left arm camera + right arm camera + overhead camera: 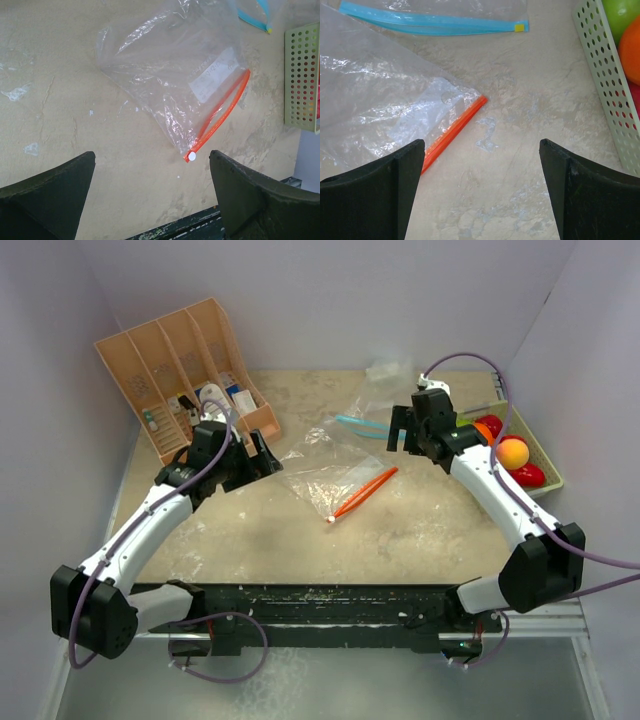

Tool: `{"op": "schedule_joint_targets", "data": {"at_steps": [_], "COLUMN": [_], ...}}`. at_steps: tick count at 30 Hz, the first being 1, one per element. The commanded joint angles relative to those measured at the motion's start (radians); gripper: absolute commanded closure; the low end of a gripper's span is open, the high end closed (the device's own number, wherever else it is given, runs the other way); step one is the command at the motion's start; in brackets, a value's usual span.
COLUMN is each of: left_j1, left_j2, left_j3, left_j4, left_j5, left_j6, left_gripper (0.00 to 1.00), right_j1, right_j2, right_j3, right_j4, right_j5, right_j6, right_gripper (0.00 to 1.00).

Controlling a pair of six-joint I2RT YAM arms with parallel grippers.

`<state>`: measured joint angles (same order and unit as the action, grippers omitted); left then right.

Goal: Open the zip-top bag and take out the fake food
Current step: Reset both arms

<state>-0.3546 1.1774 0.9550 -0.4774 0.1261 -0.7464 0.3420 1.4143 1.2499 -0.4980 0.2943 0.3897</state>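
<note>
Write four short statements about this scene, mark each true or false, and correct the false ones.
1. The left gripper and the right gripper are both open and empty. True.
2. The orange-zipped bag is full of toy fruits. False: the bag lies flat and looks empty. The fruits sit in the green tray.
3. A blue-zipped bag also lies on the table. True.
4. The green tray stands by the left arm. False: it is at the table's right edge, beside the right arm.
</note>
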Motion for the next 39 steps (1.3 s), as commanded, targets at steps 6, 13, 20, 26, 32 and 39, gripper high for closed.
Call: {"op": "schedule_joint_targets", "data": {"at_steps": [6, 13, 20, 26, 32, 39], "left_j1": [0.005, 0.006, -0.024, -0.152, -0.158, -0.158], "left_j2": [-0.027, -0.006, 0.027, 0.103, 0.114, 0.237], "left_j3": [-0.015, 0.008, 0.048, 0.095, 0.111, 0.217], "left_j4": [0.027, 0.054, 0.095, 0.110, 0.125, -0.018], "left_j5": [-0.013, -0.011, 0.020, -0.042, -0.046, -0.104], "left_j6": [-0.022, -0.015, -0.006, -0.016, -0.003, -0.009], "left_gripper": [0.01, 0.01, 0.08, 0.10, 0.08, 0.01], "right_j1": [0.003, 0.003, 0.003, 0.003, 0.003, 0.003], "right_j2": [-0.021, -0.031, -0.053, -0.030, -0.044, -0.059], "right_j3": [0.014, 0.010, -0.014, 0.003, -0.012, -0.020], "right_j4": [0.025, 0.024, 0.124, 0.114, 0.122, 0.123], "right_j5": [0.041, 0.039, -0.085, -0.096, -0.081, -0.067], "right_j6": [-0.006, -0.020, -0.069, -0.072, -0.078, -0.076], "right_gripper": [0.02, 0.02, 0.05, 0.05, 0.05, 0.05]}}
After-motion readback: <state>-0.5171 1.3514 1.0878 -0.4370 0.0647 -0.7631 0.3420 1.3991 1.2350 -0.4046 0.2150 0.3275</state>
